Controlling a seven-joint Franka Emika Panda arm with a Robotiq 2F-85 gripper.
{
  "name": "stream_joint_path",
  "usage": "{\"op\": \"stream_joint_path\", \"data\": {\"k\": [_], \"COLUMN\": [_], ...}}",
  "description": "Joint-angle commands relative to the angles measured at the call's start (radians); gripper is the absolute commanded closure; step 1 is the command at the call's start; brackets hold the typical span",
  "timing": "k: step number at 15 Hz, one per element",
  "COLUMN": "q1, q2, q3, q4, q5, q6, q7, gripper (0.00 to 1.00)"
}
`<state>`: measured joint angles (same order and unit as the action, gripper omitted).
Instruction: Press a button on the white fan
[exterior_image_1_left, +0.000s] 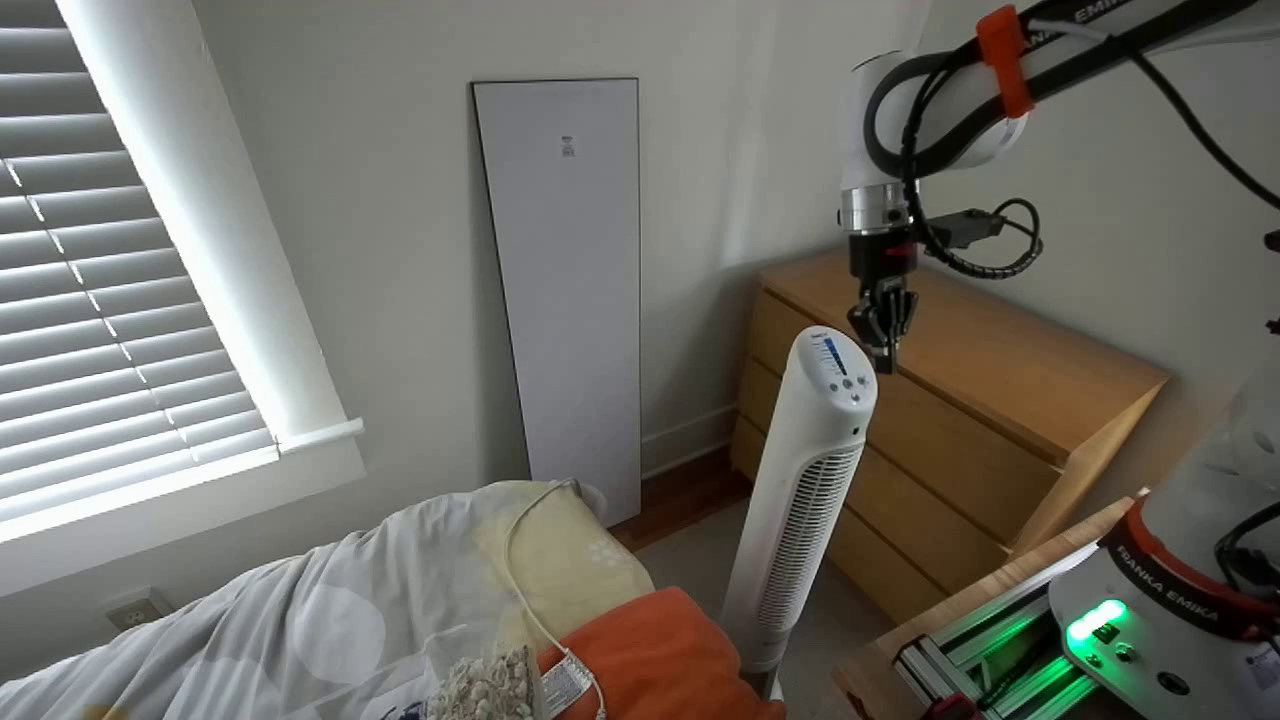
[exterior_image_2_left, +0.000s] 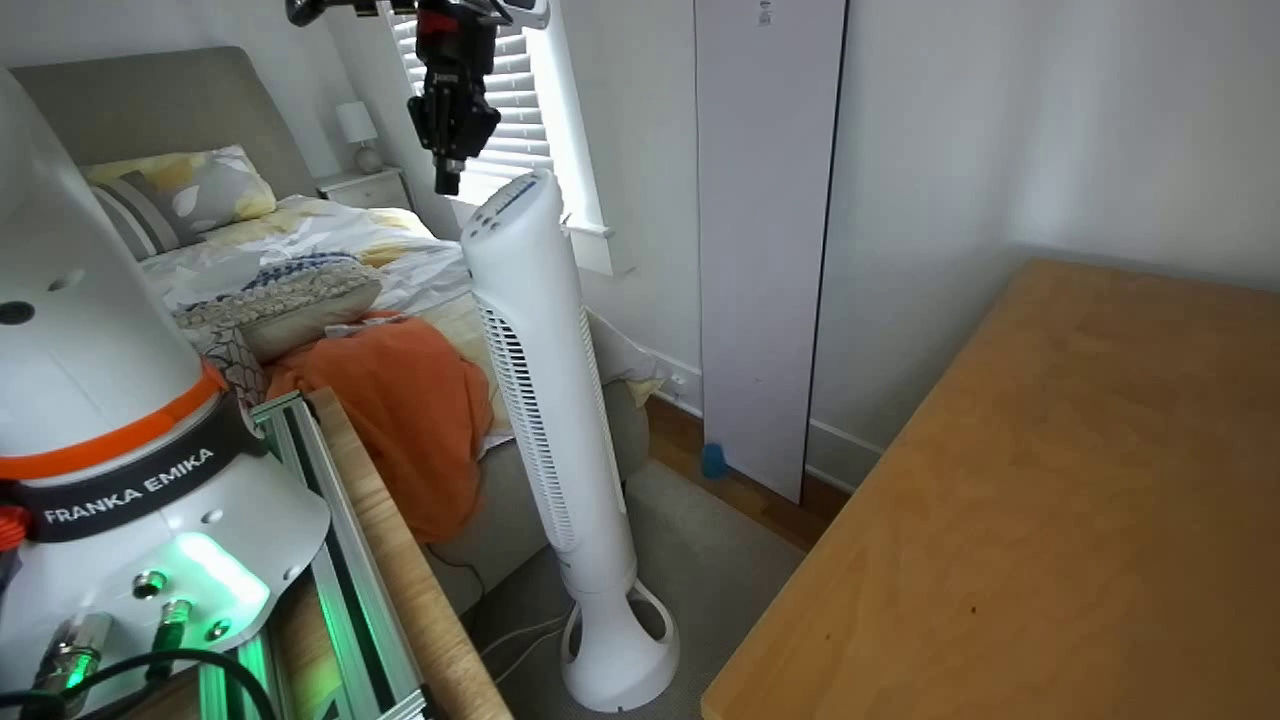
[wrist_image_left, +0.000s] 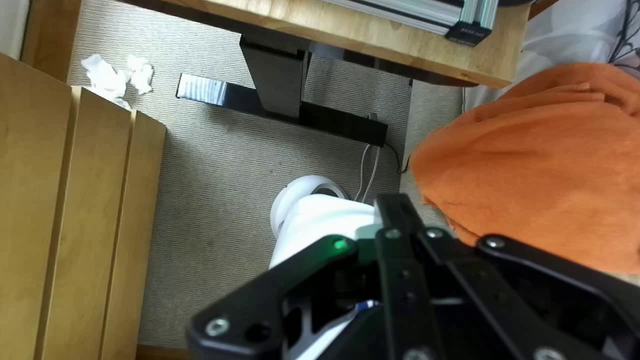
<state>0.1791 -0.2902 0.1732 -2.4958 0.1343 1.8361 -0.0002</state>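
The white fan is a tall slim column standing on the floor, seen in both exterior views (exterior_image_1_left: 800, 470) (exterior_image_2_left: 560, 400). Its slanted oval top panel (exterior_image_1_left: 833, 358) carries a blue strip and several small round buttons (exterior_image_1_left: 848, 384); the buttons (exterior_image_2_left: 488, 222) also show small in an exterior view. My gripper (exterior_image_1_left: 885, 362) points down beside the top panel, and its tips (exterior_image_2_left: 447, 180) are a little above the panel and apart from it. The gripper is shut and holds nothing visible. In the wrist view the gripper (wrist_image_left: 397, 205) hides most of the fan (wrist_image_left: 320, 220), including its buttons.
A wooden dresser (exterior_image_1_left: 1000, 340) stands beside the fan. A bed with an orange blanket (exterior_image_2_left: 400, 410) is on the fan's other side. A flat white panel (exterior_image_1_left: 570, 280) leans on the wall. The robot's wooden table (wrist_image_left: 350, 35) is near the fan. Cords (wrist_image_left: 369, 172) lie by the fan base.
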Motion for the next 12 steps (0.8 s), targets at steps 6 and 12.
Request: {"op": "stream_joint_path", "data": {"k": [6, 12], "q1": [0.002, -0.023], "q2": [-0.36, -0.537], "q3": [0.01, 0.021], "q4": [-0.083, -0.109], "q5": [-0.018, 0.009], "q6": [-0.079, -0.032], "q7": [0.092, 0.223], "gripper": [0.58, 0.13]}}
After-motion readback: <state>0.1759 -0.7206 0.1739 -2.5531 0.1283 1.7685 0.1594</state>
